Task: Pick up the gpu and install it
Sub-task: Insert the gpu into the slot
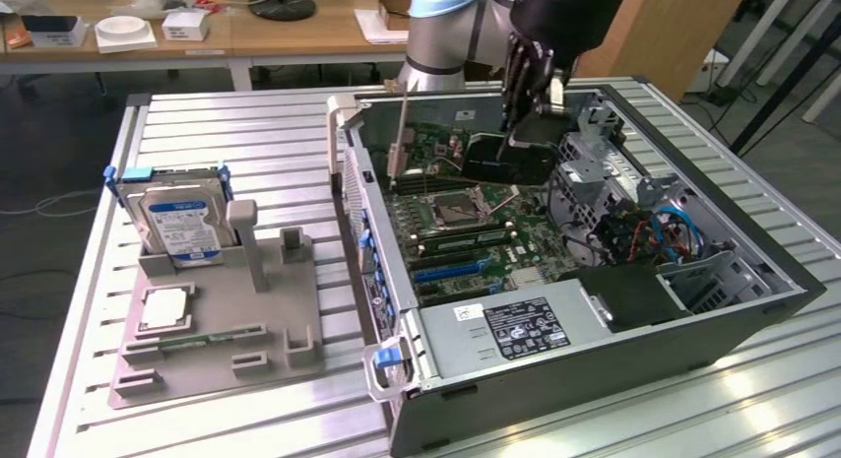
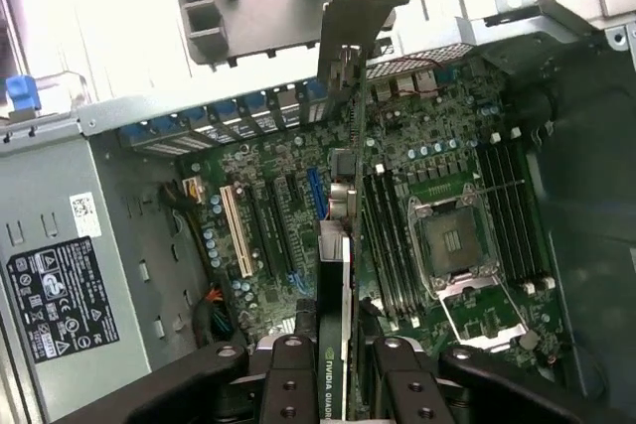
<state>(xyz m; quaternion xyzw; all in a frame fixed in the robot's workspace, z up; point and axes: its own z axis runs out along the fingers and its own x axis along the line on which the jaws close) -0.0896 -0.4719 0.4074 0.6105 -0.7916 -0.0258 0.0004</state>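
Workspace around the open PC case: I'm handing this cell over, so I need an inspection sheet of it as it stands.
Surface: slatted metal table, carrying the open computer case and a grey fixture.
Job's things: gpu held on edge above the motherboard, apparently not yet seated in a slot.
Clutter: hard drive, processor and memory stick parked in the fixture.
Grippers: gripper shut on the gpu, inside the case.
Cables: blue cables bundled in the case, apart from the gpu.
Surroundings: wooden desks beyond the table, with white boxes on them.
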